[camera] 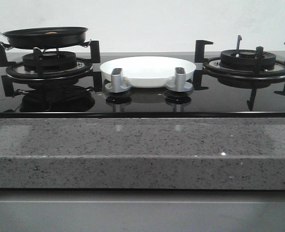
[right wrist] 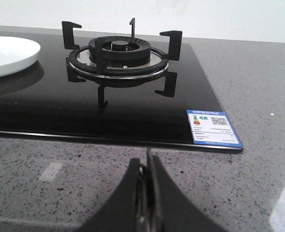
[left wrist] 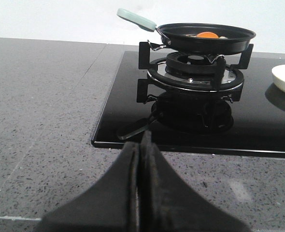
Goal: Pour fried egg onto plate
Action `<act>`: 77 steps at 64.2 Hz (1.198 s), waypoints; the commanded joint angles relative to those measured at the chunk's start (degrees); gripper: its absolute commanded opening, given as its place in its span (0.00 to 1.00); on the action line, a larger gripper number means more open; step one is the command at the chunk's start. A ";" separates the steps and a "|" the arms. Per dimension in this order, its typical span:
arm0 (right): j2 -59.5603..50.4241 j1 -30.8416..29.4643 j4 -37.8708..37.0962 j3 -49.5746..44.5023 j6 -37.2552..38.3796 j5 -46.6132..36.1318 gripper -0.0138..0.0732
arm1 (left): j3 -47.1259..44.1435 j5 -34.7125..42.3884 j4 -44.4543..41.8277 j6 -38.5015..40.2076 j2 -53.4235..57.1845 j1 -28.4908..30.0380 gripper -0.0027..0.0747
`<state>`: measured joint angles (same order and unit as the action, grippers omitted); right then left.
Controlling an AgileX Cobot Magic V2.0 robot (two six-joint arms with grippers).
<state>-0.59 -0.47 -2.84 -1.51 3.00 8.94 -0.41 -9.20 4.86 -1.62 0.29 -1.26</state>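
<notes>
- Black glass hob point(camera: 142, 99) fills the front view. The frying pan point(camera: 46, 36) sits on the left burner point(camera: 48, 65) with a sliver of the fried egg point(camera: 50, 33) showing. The plate point(camera: 148, 70) lies at the hob's centre, behind two silver knobs point(camera: 117, 79).
- Left wrist view: the left gripper point(left wrist: 139, 159) is closed on nothing, over the grey stone counter point(left wrist: 41, 111) near the hob's front edge. The egg's yolk shows in the pan, whose mint handle point(left wrist: 135, 19) points toward the counter's left edge.
- Right wrist view: the right gripper point(right wrist: 147, 176) is pressed closed and empty, before the right burner point(right wrist: 121, 55) and an energy label point(right wrist: 213, 127).
</notes>
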 commanded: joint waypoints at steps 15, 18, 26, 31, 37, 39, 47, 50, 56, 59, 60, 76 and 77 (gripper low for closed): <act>-1.11 -0.30 -0.09 0.23 -0.17 -4.51 0.09 | -0.28 4.63 0.55 0.47 1.03 0.02 0.01; -1.11 -0.30 -0.09 0.23 -0.17 -4.51 0.09 | -0.28 4.63 0.55 0.47 1.03 0.02 0.01; -1.11 -0.30 -0.09 0.23 -0.17 -4.51 0.09 | -0.28 4.63 0.55 0.47 1.03 0.02 0.01; -1.11 -0.30 -0.09 0.23 -0.17 -4.58 0.09 | -0.28 4.63 0.55 0.47 1.03 0.02 0.01; -1.11 -0.30 -0.09 0.23 -0.17 -4.58 0.09 | -0.28 4.63 0.55 0.47 1.03 0.02 0.01; -1.11 -0.30 -0.09 0.23 -0.17 -4.58 0.09 | -0.28 4.63 0.55 0.47 1.03 0.02 0.01; -1.11 -0.30 -0.09 0.23 -0.17 -4.58 0.09 | -0.28 4.73 0.55 0.47 1.03 0.02 0.01; -1.11 -0.30 -0.09 0.23 -0.17 -4.58 0.09 | -0.28 4.84 0.55 0.47 1.03 0.02 0.01; -1.11 -0.30 -0.09 0.23 -0.17 -4.58 0.09 | -0.28 4.84 0.55 0.47 1.03 0.02 0.01; -1.11 -0.30 -0.09 0.23 -0.17 -4.58 0.09 | -0.28 4.84 0.55 0.47 1.03 0.02 0.01; -1.11 -0.30 -0.09 0.29 -0.17 -4.59 0.09 | -0.28 4.84 0.55 0.47 1.03 0.02 0.01; -0.84 -0.30 -0.15 4.91 -0.17 -2.87 0.09 | 2.58 7.24 0.55 0.47 0.43 0.39 0.01; -0.66 -0.30 -0.20 5.57 -0.17 -2.41 0.09 | 3.08 7.24 0.55 0.47 0.13 0.39 0.01</act>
<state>-0.59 -0.47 -2.84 -0.43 3.00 9.77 -0.04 -7.59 4.86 -1.62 0.29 -1.01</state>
